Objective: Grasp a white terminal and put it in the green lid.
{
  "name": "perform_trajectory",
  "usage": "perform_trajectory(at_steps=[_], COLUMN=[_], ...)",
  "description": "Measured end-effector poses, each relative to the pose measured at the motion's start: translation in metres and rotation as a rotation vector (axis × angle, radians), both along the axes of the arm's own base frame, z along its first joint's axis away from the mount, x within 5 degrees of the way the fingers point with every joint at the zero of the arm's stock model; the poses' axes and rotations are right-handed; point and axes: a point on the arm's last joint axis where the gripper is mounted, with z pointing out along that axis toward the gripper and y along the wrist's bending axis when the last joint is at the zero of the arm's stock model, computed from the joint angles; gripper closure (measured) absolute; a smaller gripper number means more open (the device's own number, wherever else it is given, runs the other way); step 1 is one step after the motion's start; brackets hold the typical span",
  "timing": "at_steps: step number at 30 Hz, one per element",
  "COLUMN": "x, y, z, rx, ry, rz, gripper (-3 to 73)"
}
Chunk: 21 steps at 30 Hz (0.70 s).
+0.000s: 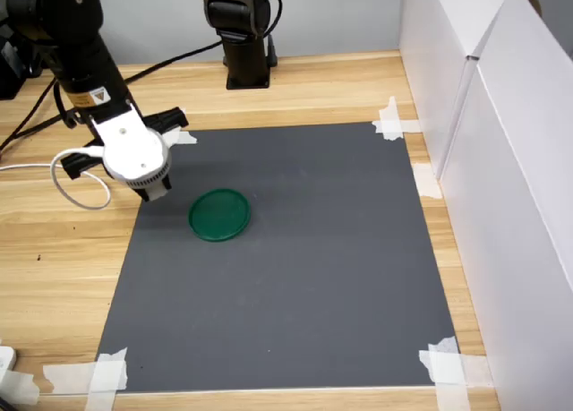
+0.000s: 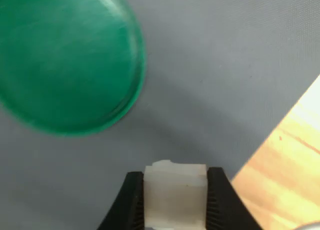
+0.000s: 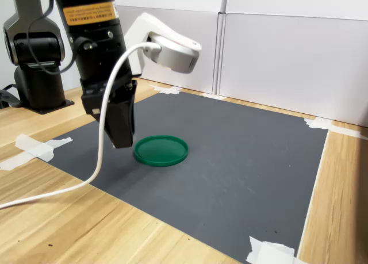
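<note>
Clamped tight, my jaws hold the terminal [image 2: 175, 192] between them; the wrist view shows its white block filling the gap, with a black finger [image 2: 131, 202] pressed flat to each side and its notched upper edge standing just proud of the tips. My gripper [image 2: 175, 200] hangs over the grey mat [image 2: 225, 64], close to the mat's edge where the wooden table [image 2: 290, 155] begins; the lid [image 2: 65, 59] lies flat on the mat just beside me, apart from the terminal and not under it (a strip of bare mat shows between them).

From outside, the terminal itself shows between my fingertips in the first exterior view; there my gripper [image 1: 152, 192] points down near the mat's [image 1: 295, 277] left edge, and the lid [image 1: 219, 215] sits a little to the first exterior view's right of it. In the second exterior view my gripper [image 3: 121, 142] hovers off the mat [image 3: 241, 160], its tips clear of the surface, with the lid [image 3: 161, 150] just to the second exterior view's right; the lid is round, dark green, rimmed, and nothing lies in it. A white cable [image 3: 103, 160] loops down from my wrist camera [image 3: 169, 48] onto the table [image 3: 69, 218]; tape [image 1: 89, 375] pins the mat's corners.
</note>
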Motion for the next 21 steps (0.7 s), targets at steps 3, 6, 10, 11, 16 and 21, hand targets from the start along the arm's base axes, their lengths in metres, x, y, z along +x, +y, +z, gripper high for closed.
perform_trajectory(at_steps=[3,6,10,11,16,21], x=[-0.002,0.000,0.003,0.003,0.005,0.009], y=[0.009,0.026,0.045,0.049,0.064,0.072], z=[0.004,0.004,0.004,0.004,0.004,0.005], rx=[-0.003,0.000,-0.013,-0.016,-0.027,-0.037], ry=[0.017,0.040,0.054,0.056,0.058,0.021], rz=[0.044,0.101,0.131,0.137,0.179,0.193], gripper=[41.6,41.6,41.6,41.6,41.6,41.6])
